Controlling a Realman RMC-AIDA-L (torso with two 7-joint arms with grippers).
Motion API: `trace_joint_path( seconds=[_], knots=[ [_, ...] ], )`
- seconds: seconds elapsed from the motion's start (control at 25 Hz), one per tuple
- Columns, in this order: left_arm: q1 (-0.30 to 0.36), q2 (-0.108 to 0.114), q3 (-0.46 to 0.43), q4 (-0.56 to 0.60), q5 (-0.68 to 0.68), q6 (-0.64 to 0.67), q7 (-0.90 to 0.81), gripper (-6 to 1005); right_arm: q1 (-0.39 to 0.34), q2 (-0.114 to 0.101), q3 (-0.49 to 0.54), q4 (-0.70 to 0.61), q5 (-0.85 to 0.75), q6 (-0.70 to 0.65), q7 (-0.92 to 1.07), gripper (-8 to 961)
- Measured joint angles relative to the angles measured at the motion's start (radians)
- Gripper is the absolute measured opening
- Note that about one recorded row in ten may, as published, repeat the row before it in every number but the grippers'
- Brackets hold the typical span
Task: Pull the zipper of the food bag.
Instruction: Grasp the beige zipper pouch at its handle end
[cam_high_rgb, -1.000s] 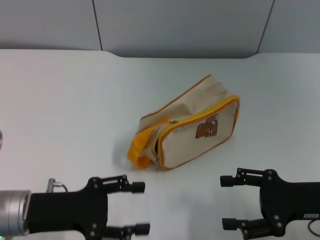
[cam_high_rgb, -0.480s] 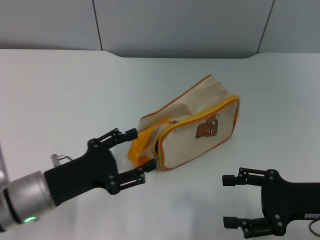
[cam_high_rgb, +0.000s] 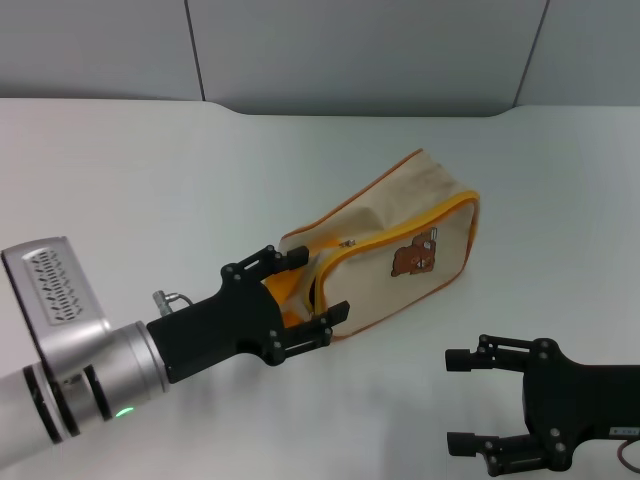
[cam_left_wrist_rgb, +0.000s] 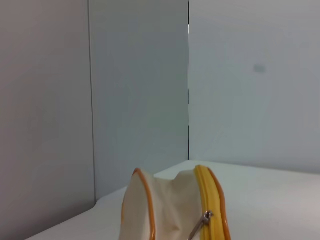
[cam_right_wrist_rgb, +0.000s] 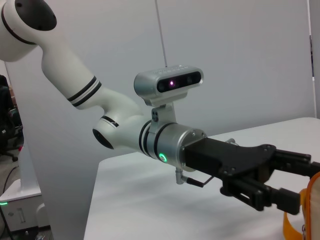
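Observation:
The cream food bag lies on its side on the white table, bear patch facing me. Its yellow zipper runs along the upper edge. The left wrist view shows the bag's end with the zipper and its silver pull tab. My left gripper is open, its fingers on either side of the bag's near end, with the orange strap between them. It also shows in the right wrist view. My right gripper is open and empty, near the front right.
The table's far edge meets a grey panelled wall. The left arm's silver forearm stretches across the front left. The bag's orange edge shows at the border of the right wrist view.
My left arm has reached forward from the front edge to the bag, and its open fingers now straddle the strap end. The right gripper and the bag have stayed in place.

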Motion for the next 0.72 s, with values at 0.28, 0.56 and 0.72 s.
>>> trace_joint_path(
  seconds=[0.28,0.56,0.72],
  knots=[
    [-0.027,0.0,-0.032,-0.054,0.0,-0.101,0.09,747,0.0,0.0,0.001,0.0,0.0,0.001,0.003,785],
    [-0.028,0.0,-0.06,-0.079,0.0,-0.115,0.178,738,0.0,-0.003,0.001,0.0,0.003,0.001,0.006,778],
    [-0.023,0.0,-0.122,-0.081,0.001,-0.113,0.187,680,0.0,-0.003,0.001,0.0,0.005,0.001,0.006,774]
  ],
)
